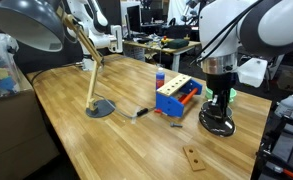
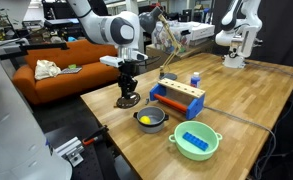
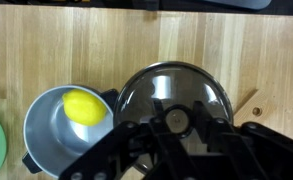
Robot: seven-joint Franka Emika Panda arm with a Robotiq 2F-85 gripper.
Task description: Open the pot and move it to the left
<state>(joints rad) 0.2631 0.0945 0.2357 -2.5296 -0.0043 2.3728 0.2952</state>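
The pot (image 2: pixel 150 119) is a small round grey metal pot, open, with a yellow lemon (image 3: pixel 83 107) inside; it also shows in the wrist view (image 3: pixel 48 140). Its round dark glass lid (image 3: pixel 176 85) is held up above the wooden table next to the pot, near the table edge in both exterior views (image 1: pixel 218 124) (image 2: pixel 128 101). My gripper (image 3: pixel 176 120) stands straight over the lid with its fingers closed on the lid's centre knob, as both exterior views show (image 1: pixel 218 100) (image 2: pixel 129 86). The pot is hidden behind the lid and my gripper in an exterior view.
A blue-and-orange box (image 2: pixel 178 98) (image 1: pixel 176 97) stands beside the pot. A green two-handled bowl (image 2: pixel 196 143) holds a blue object. A desk lamp (image 1: pixel 96 105), a marker (image 1: pixel 141 112) and a small wooden piece (image 1: pixel 194 157) lie on the table. A second robot arm (image 2: pixel 234 40) stands at the far end.
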